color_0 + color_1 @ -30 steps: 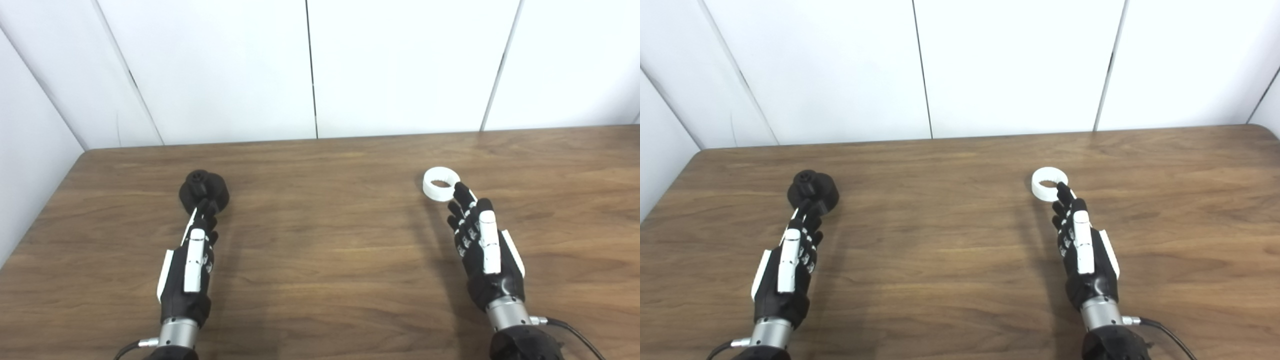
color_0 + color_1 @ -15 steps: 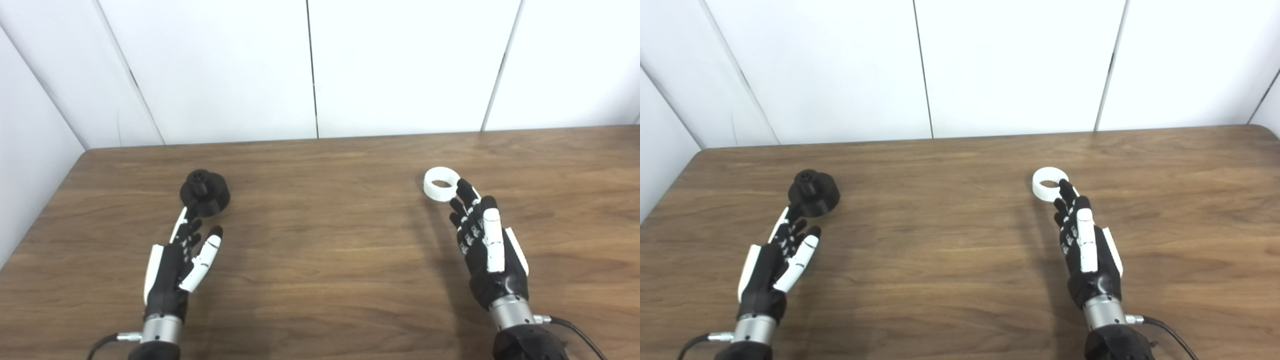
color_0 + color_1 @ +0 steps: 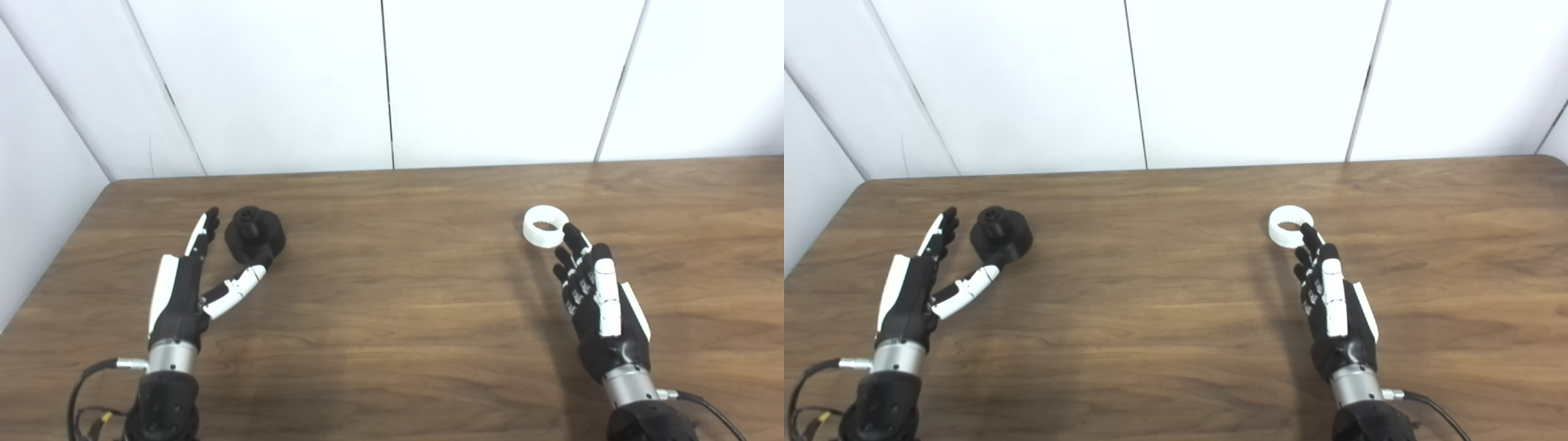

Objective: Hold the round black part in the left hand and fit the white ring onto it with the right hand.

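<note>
White wall panels close off the far side, and in front of them runs a brown wood-grain surface with very little on it; the round black part sits on the left, a squat disc with a small knob on top, and the white ring lies flat on the right, well apart from it. The left hand is spread wide and holds nothing, its fingers reaching along the part's left flank and its thumb angled in from the near side, so the part sits in the fork between them. The right hand holds nothing either, fingers extended and close together, tips at the ring's near edge; I cannot tell whether they touch. The black part looks rigid and matte, probably light plastic, best gripped around its broad rim, leaving the knob free; the ring looks stiff, thin-walled, light, likely to skid if nudged; a pinch across its wall would suit. Nothing else stands between the two.
</note>
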`<move>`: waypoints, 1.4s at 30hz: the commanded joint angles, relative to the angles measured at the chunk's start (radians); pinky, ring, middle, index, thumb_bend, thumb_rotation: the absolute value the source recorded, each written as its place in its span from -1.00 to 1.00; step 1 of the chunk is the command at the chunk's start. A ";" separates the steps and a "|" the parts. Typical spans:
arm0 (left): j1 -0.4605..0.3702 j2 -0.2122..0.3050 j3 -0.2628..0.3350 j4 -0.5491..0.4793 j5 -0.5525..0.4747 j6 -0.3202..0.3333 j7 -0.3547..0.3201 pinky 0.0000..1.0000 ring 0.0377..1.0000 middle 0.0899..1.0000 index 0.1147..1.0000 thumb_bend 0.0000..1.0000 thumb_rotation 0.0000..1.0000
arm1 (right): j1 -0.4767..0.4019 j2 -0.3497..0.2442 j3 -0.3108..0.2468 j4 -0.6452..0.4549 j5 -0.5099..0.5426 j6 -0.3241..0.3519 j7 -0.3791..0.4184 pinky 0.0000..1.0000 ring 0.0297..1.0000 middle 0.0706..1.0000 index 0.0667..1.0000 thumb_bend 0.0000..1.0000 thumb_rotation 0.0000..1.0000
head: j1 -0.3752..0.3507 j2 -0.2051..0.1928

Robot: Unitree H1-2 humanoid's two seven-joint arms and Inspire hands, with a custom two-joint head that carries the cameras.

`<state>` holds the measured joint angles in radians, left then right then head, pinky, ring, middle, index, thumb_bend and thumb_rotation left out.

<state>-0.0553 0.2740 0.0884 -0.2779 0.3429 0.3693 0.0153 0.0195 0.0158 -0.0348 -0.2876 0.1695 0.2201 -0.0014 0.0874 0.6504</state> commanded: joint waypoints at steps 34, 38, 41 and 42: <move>-0.238 0.248 -0.099 0.252 0.126 0.035 -0.169 0.77 1.00 0.99 0.93 0.97 -0.26 | -0.011 0.003 0.000 -0.016 -0.004 -0.049 0.006 1.00 0.92 0.92 0.83 0.07 1.00 | 0.002 -0.009; -0.248 0.255 -0.099 0.267 0.124 0.048 -0.189 0.70 1.00 0.98 0.93 0.99 -0.24 | -0.010 0.005 -0.001 -0.018 -0.013 -0.049 -0.001 0.99 0.91 0.90 0.81 0.08 1.00 | 0.002 -0.010; -0.252 0.257 -0.096 0.275 0.114 0.048 -0.198 0.71 1.00 0.97 0.91 0.96 -0.27 | -0.008 0.006 -0.002 -0.020 -0.010 -0.045 0.000 1.00 0.90 0.90 0.81 0.09 1.00 | 0.002 -0.008; -0.254 0.259 -0.097 0.279 0.112 0.048 -0.202 0.74 1.00 0.97 0.90 0.95 -0.29 | -0.007 0.005 -0.002 -0.021 -0.011 -0.044 0.001 1.00 0.91 0.90 0.82 0.09 1.00 | 0.002 -0.009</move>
<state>-0.2587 0.4930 -0.0184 0.0039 0.4590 0.4211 -0.1907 0.0212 0.0148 -0.0376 -0.2756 0.1539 0.2166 -0.0068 0.0890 0.6412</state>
